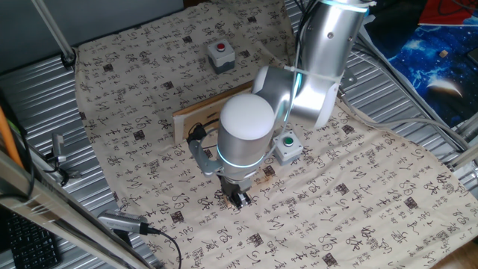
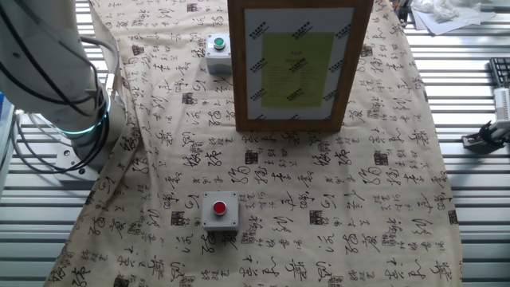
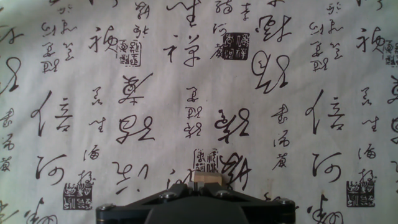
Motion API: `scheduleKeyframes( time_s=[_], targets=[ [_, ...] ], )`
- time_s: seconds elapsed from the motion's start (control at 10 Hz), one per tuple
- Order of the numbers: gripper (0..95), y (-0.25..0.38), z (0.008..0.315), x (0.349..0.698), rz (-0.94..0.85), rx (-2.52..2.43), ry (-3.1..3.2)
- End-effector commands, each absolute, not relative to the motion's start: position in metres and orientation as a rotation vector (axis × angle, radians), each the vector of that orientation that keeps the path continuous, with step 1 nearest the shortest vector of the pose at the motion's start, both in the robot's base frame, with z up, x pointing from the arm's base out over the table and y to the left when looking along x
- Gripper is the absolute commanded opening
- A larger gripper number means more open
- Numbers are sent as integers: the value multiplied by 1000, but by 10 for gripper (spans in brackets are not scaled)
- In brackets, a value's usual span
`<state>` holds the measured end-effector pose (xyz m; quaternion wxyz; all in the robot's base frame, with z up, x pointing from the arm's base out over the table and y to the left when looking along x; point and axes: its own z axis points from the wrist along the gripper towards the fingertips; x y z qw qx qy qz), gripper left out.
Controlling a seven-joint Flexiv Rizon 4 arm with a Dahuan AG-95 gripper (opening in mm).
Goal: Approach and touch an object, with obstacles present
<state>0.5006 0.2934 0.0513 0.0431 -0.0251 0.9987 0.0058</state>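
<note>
The obstacle, a long tan wooden board (image 1: pixel 200 113), stands propped on the cloth just behind my arm. In the other fixed view its face (image 2: pixel 299 64) shows a frame with a yellow-green sheet. A tan piece (image 1: pixel 264 175) at its base looks like the prop leg. A grey box with a green button (image 1: pixel 287 145) sits right of the board and also shows in the other fixed view (image 2: pixel 217 49). A grey box with a red button (image 1: pixel 220 54) sits on the board's far side (image 2: pixel 220 211). My gripper (image 1: pixel 239 199) points down over bare cloth, shut and empty (image 3: pixel 206 178).
The printed calligraphy cloth (image 3: pixel 186 93) covers the table. Ribbed metal (image 1: pixel 45 104) surrounds it. A cable and clamp (image 1: pixel 127 223) lie at the front left edge. My arm's elbow (image 1: pixel 299 90) hangs over the green button box.
</note>
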Motion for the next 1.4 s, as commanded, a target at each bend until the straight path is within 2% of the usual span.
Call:
scheduleKeyframes(
  time_s=[0.1,1.4],
  targets=[
    [0,292,51,500,14,-81,3056],
    [0,289,37,501,8,-97,3045]
  ],
)
